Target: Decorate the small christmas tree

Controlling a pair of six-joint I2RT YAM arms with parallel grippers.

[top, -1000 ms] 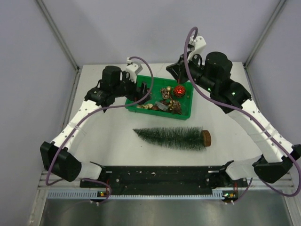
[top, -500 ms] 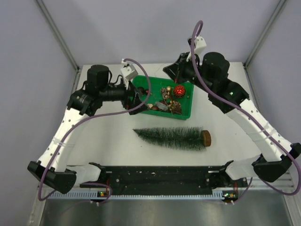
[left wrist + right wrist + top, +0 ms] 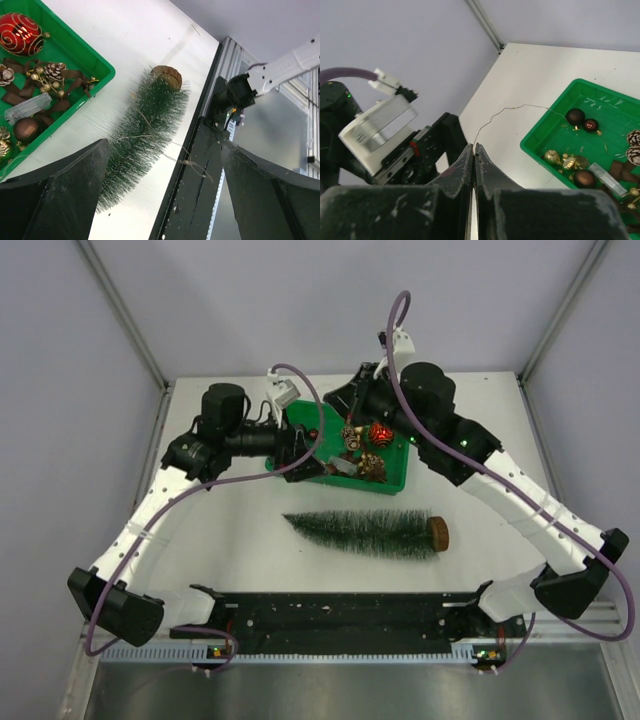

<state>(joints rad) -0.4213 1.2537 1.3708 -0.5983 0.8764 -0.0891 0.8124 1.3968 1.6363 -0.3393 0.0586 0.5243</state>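
Left gripper is held wide open with a thin wire between the fingers, at the tray's 9 o'clock edge. Right gripper is seen closed tight at the tray's 12 o'clock side, with a thin wire pinched at the tips and run out to the tray. Small christmas tree is laid flat on the table at the tray's 6 o'clock, apart from it. Its tip is pointed to 9 and its brown base to 3. Red bauble and pine cones are seen in the tray.
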